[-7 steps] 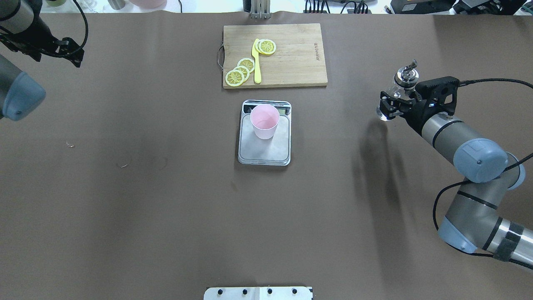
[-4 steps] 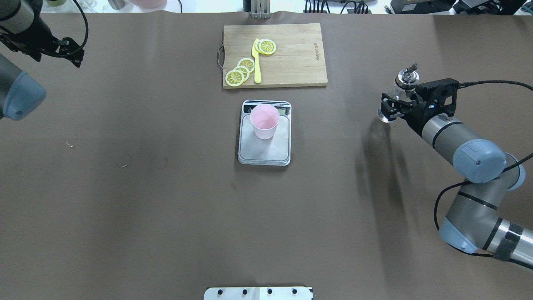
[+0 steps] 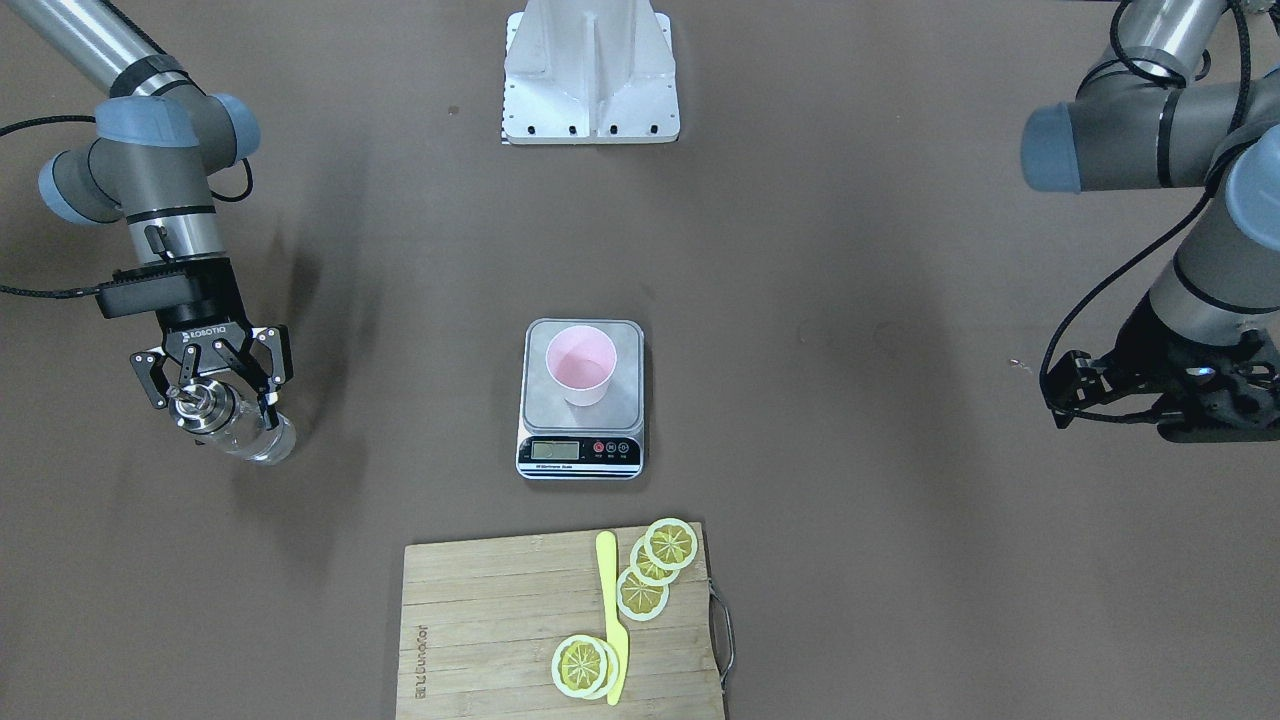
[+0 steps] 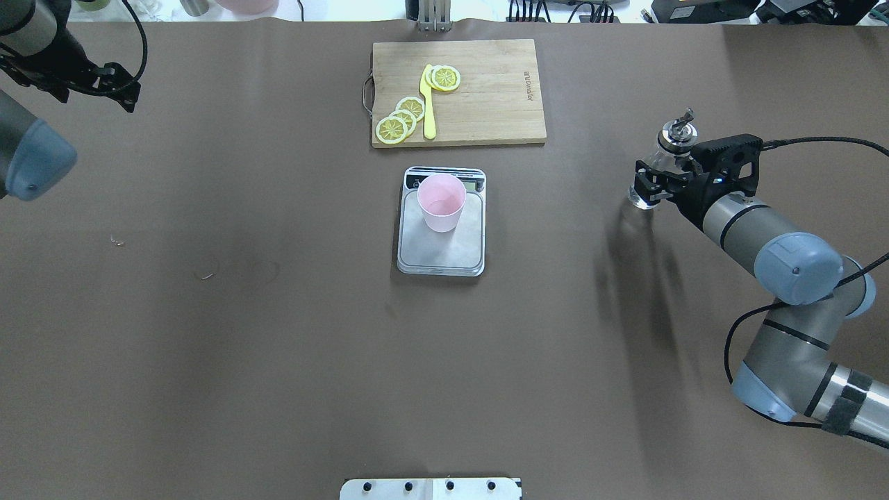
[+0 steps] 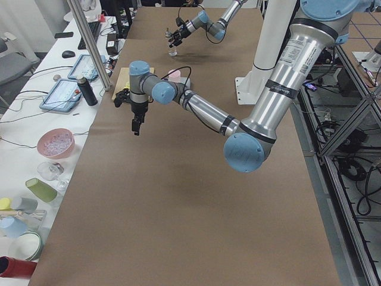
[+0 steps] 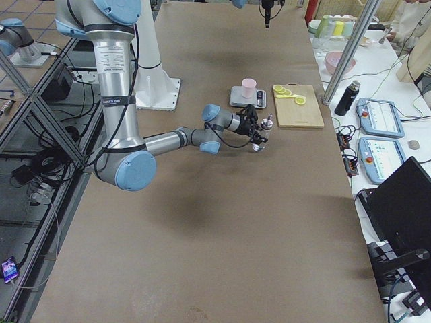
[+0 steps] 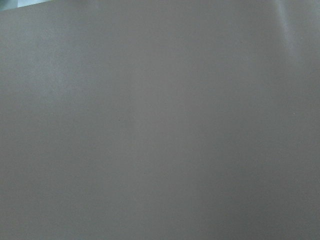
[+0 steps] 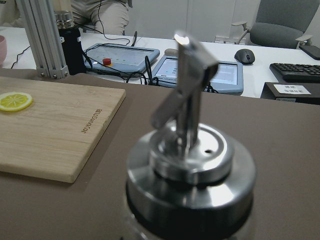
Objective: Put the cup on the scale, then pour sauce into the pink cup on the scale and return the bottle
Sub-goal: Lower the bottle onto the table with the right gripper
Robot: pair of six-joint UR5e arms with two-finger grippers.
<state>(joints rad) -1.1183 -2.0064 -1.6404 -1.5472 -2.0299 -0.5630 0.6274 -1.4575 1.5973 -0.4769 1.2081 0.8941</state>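
The pale pink cup [image 4: 441, 201] stands upright on the steel scale [image 4: 444, 255] at the table's middle; both show in the front view, cup [image 3: 580, 365] and scale [image 3: 580, 452]. My right gripper [image 4: 653, 183] is shut on the clear glass bottle [image 4: 678, 132] at the table's right side, roughly upright, its base low over or on the mat. In the front view that gripper [image 3: 215, 392] and bottle [image 3: 247, 433] are at the left. The metal spout cap [image 8: 192, 155] fills the right wrist view. My left gripper [image 4: 114, 87] hangs over the far left; its fingers are unclear.
A wooden cutting board [image 4: 486, 104] with lemon slices [image 4: 401, 118] and a yellow knife [image 4: 428, 104] lies just beyond the scale. The robot's white base plate [image 3: 590, 70] is at the near edge. The left wrist view shows only brown mat.
My right gripper has lowered the bottle toward the mat and shifted it slightly nearer the robot. The cup, the scale and the left arm have not moved.
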